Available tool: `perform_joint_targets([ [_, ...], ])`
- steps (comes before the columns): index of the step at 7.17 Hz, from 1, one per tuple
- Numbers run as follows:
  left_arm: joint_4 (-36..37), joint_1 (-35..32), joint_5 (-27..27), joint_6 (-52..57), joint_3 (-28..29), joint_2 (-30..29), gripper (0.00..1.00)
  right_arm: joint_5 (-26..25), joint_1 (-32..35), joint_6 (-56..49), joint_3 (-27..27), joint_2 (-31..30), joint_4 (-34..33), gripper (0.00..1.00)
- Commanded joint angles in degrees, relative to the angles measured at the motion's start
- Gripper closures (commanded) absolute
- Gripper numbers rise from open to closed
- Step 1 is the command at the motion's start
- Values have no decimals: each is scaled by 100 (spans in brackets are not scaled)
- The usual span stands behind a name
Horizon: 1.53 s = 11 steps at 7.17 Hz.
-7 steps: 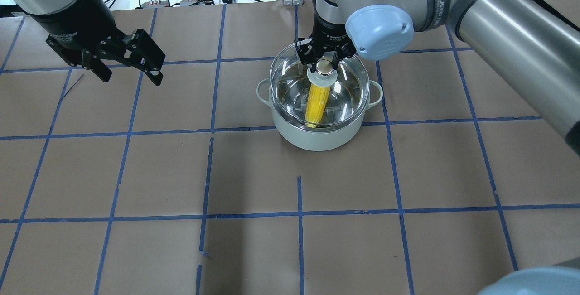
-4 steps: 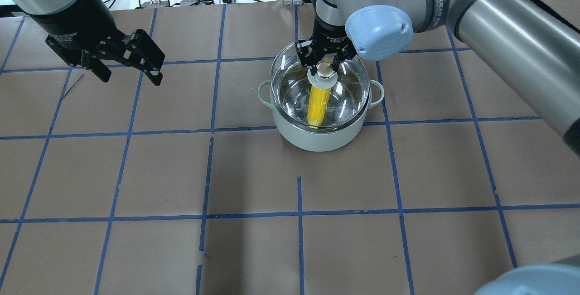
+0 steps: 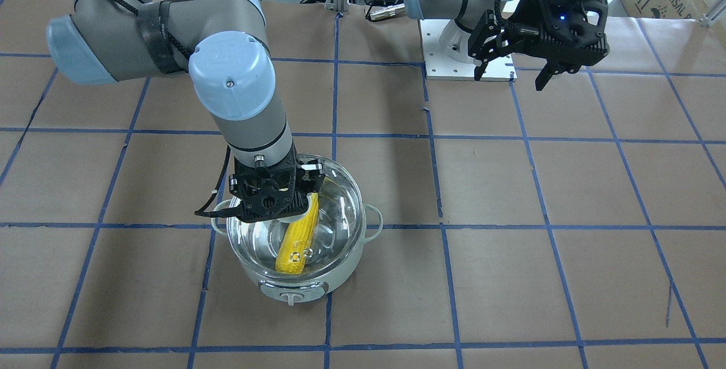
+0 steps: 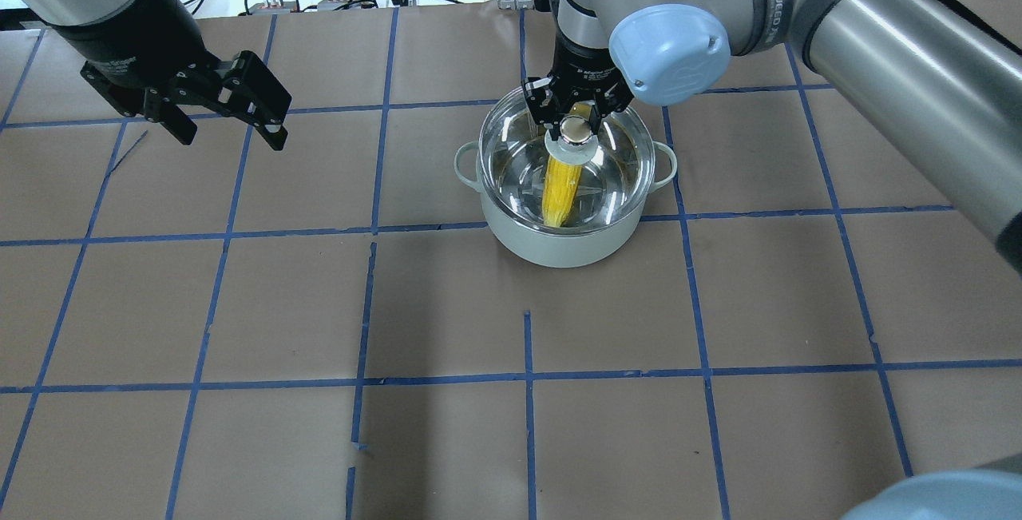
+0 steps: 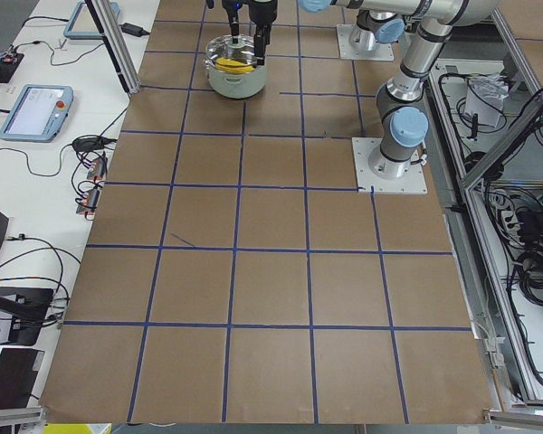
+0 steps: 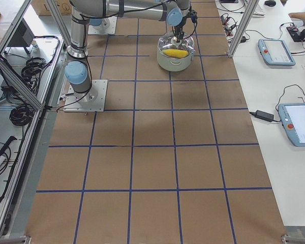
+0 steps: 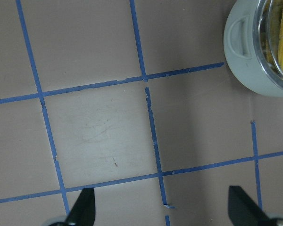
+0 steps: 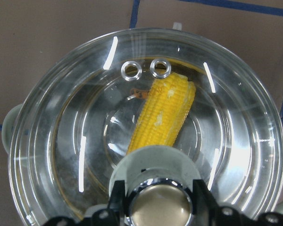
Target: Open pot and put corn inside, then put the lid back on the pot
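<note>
Last step of the job, by my reckoning: the corn (image 4: 561, 188) lay inside the pot (image 4: 559, 244), slanted across the steel bowl with its blunt end near the two vent holes (image 8: 132, 69), and the lid (image 4: 615, 160) was over the top of it; the right tool (image 4: 576, 129) had its two fingers clamped either side of the silver knob (image 8: 162, 207), so it was gripping the lid by that knob. From above, the glass rim sat almost square with the pot's rim; whether it was fully seated or a hair above, I could not tell. The pot itself stood on the far half of the desk (image 4: 447, 440), a little right of the middle. Well off to the left, the left tool (image 4: 231, 136) hung above bare desk with its fingers spread wide and nothing between them; it looked to have no part in this step.

What the next move called for, I'd say: settle the lid flat on the rim if it wasn't already; then part the fingers and lift straight up, clear of the knob, so the lid didn't get dragged or tipped off the pot.
</note>
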Motion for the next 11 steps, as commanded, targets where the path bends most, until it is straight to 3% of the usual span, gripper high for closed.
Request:
perform_joint_targets([
  [1,0,0,-4,-3,4,0,0,28,7,-6,0,-3,59,52],
  [2,0,0,-4,-3,4,0,0,55,15,-15,-9,-3,15,1],
  [7,0,0,-4,-29,4,-9,0,73,-72,-6,-140,23,-11,0],
  [11,0,-9,-13,-38,-57,0,0,-217,-968,-225,-782,-134,85,0],
])
